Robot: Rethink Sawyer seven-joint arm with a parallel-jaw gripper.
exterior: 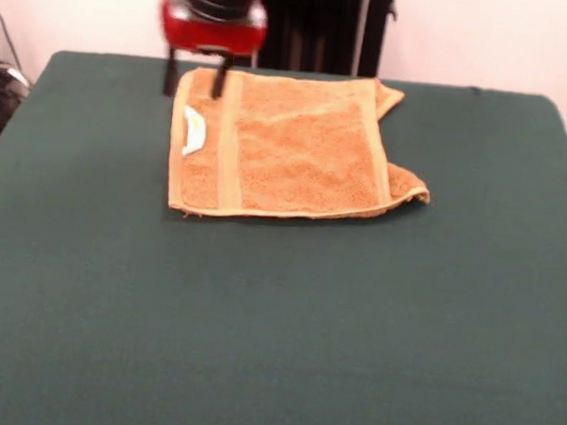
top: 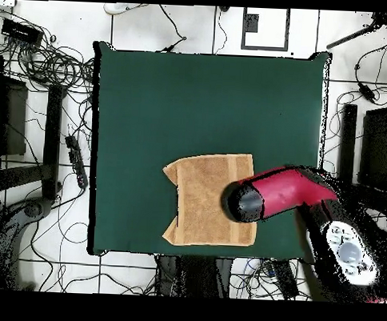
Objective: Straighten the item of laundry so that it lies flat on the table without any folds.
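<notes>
The orange-tan towel [exterior: 290,148] lies at the far side of the green table [exterior: 273,322], near the robot. Its white label [exterior: 194,132] is by its left edge. Its right side is folded at the far corner and bulges out in a flap at the near corner. My gripper [exterior: 194,78] hangs over the middle of the towel's left edge with its two black fingers [exterior: 219,78] apart and nothing between them; one stands over the towel, the other just outside its edge. In the overhead view the red arm [top: 279,191] covers the right part of the towel [top: 207,199] and hides the fingers.
The towel lies close to the robot-side edge of the table [top: 207,103]. The black pedestal [exterior: 317,20] stands behind that edge. Cables [top: 49,64] and equipment lie on the floor around the table.
</notes>
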